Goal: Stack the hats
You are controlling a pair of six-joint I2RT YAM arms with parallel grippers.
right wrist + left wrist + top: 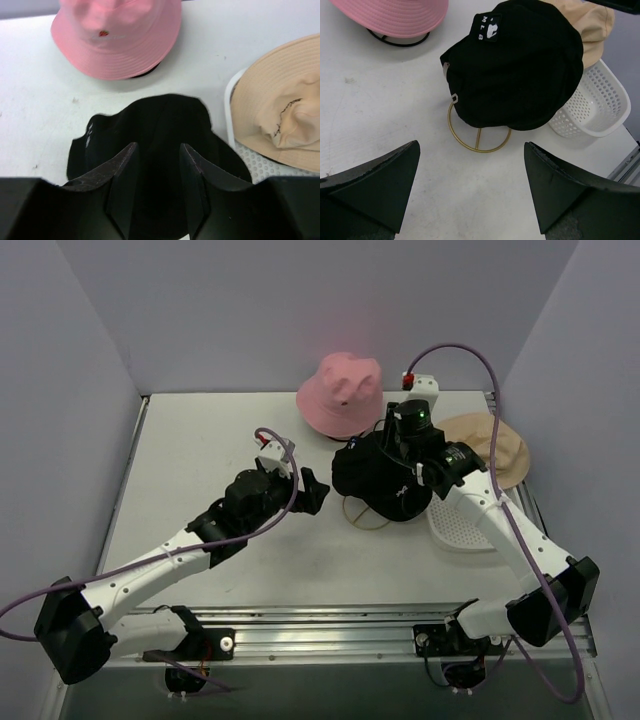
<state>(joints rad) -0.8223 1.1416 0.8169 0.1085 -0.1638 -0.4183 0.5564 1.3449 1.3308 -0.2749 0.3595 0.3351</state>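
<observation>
The black baseball cap (375, 480) with a white logo sits on a gold wire frame (479, 147) mid-table; it also shows in the left wrist view (520, 70) and the right wrist view (155, 125). My right gripper (402, 455) is over its crown, and its fingers (159, 150) are closed partway with nothing between them. My left gripper (312, 492) is open and empty (470, 185), just left of the cap. The pink bucket hat (342, 392) stands behind it. The tan bucket hat (495, 445) lies to the right. The dark green hat is out of view.
A white perforated tray (465, 530) lies right of the cap, partly under the tan hat (280, 110). A thin black wire frame (395, 42) shows under the pink hat (390, 15). Grey walls close in the table on the left, back and right.
</observation>
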